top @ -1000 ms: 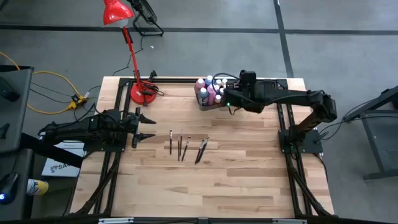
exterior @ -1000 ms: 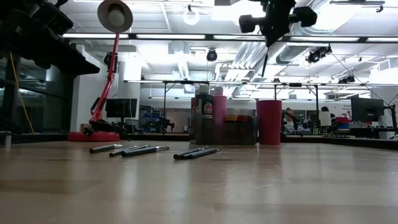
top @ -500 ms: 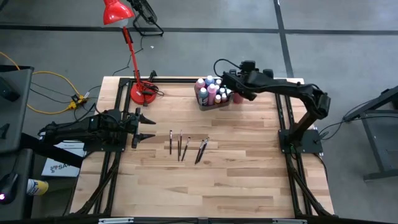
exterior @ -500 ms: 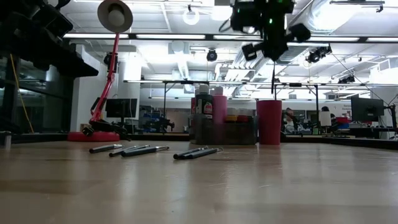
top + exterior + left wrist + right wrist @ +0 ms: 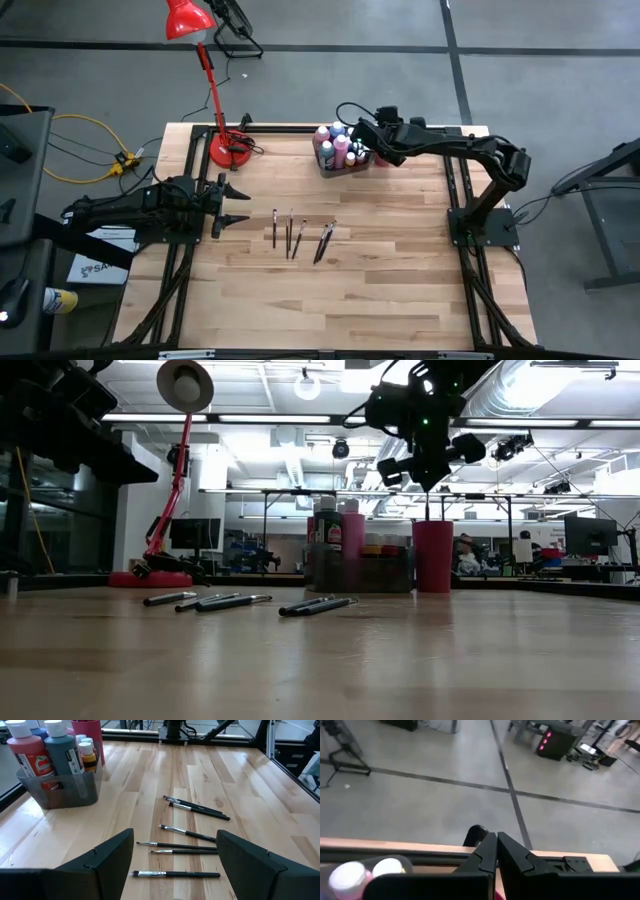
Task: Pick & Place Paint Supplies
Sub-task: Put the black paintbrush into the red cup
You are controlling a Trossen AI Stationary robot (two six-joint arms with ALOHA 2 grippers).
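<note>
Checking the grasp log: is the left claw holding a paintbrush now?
No, the left claw is open and empty, with the paintbrushes lying loose on the table ahead.

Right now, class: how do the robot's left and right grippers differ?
The left gripper is open; the right gripper is shut. The left sits low near the paintbrushes; the right is raised above the paint bottles. Only the right holds a paintbrush.

Wooden table [image 5: 380, 290] — loose paintbrushes [image 5: 298, 236], bottle-filled bin [image 5: 335, 166], lamp base [image 5: 230, 150].
</note>
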